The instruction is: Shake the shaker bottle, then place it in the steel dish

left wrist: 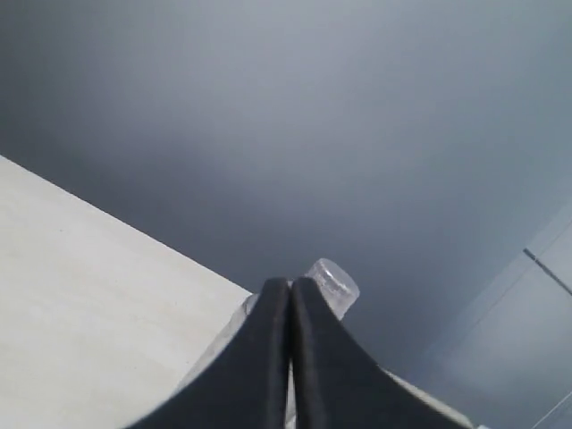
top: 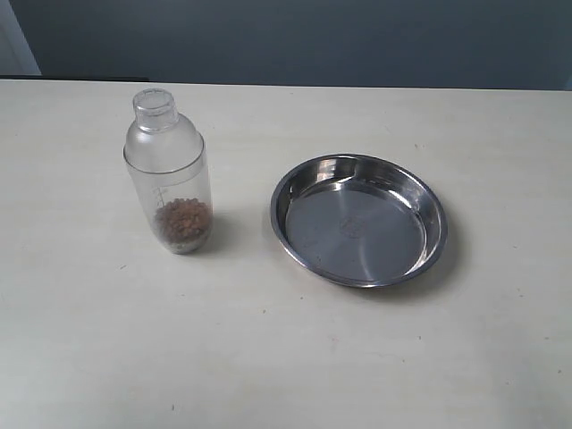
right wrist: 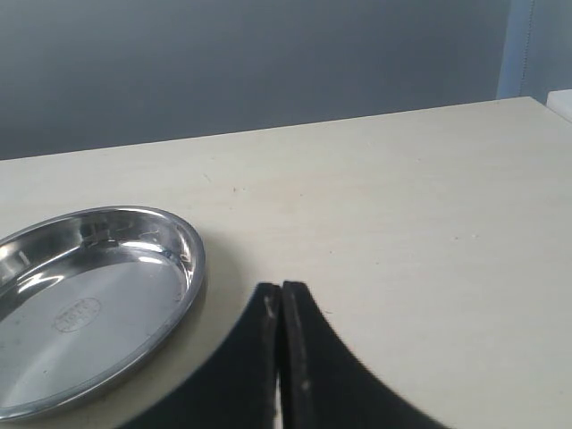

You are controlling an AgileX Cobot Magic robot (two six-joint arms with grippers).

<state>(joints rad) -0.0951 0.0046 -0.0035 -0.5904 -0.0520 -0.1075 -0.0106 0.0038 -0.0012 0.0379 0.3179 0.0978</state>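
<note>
Well, only the exterior view takes in both things together: at left the shaker bottle (top: 170, 174) stands upright on the table (top: 268, 357), brown granules (top: 183, 219) heaped in its bottom; near its right, not touching, lies the steel dish (top: 357, 223), its bottom bare. The grippers show only in the wrist views; the left gripper (left wrist: 290, 284), fingers pressed together, has the bottle's top peeping past its tips; the right gripper (right wrist: 281, 288), likewise pinched flat, hangs beside the dish.

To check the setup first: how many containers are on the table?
2. The clear frosted plastic shaker bottle stands upright at the exterior view's left; the round shiny steel dish lies to its right, apart from it. More could lie outside the views.
</note>
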